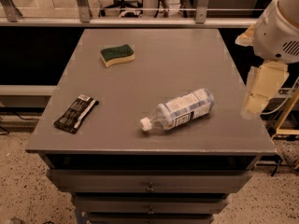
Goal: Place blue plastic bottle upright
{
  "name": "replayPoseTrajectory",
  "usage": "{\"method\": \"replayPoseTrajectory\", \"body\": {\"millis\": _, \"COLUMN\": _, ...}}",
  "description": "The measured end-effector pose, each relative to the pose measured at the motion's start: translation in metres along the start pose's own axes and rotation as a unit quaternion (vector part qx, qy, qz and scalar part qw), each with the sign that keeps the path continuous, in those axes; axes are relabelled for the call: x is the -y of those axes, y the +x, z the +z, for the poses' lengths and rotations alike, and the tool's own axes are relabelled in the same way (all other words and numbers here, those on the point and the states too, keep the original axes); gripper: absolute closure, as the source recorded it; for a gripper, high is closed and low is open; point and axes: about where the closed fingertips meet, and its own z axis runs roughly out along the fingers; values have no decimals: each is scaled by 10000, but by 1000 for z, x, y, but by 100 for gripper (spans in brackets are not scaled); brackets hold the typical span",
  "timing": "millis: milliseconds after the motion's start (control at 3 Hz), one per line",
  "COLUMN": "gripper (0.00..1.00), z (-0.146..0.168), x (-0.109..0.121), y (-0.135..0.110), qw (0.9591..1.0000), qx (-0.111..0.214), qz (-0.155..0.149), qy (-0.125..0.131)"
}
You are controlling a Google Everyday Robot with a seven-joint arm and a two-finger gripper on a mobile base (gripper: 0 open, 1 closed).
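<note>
The blue plastic bottle (182, 110) lies on its side on the grey table (159, 64), right of centre near the front. Its white cap (146, 123) points to the front left and its pale label with a dark text panel faces up. My gripper (254, 101) hangs at the table's right edge, off to the right of the bottle and above table height. It holds nothing and is apart from the bottle.
A green and yellow sponge (117, 54) lies at the back left. A dark snack packet (75, 113) lies at the front left. Drawers (149, 183) sit under the tabletop. A railing (140, 20) runs behind the table.
</note>
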Motion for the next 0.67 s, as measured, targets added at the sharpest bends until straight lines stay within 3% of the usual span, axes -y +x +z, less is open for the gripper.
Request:
{"method": "replayPoseTrajectory", "body": {"millis": 333, "gripper": 0, "z": 37, "x": 22, "y": -38, "qw": 9984, "qx": 258, "qz": -490, "qy": -101}}
{"method": "replayPoseTrajectory", "body": {"millis": 667, "gripper": 0, "z": 82, "x": 29, "y": -93, "qw": 9914, "qx": 438, "qz": -1197, "qy": -307}}
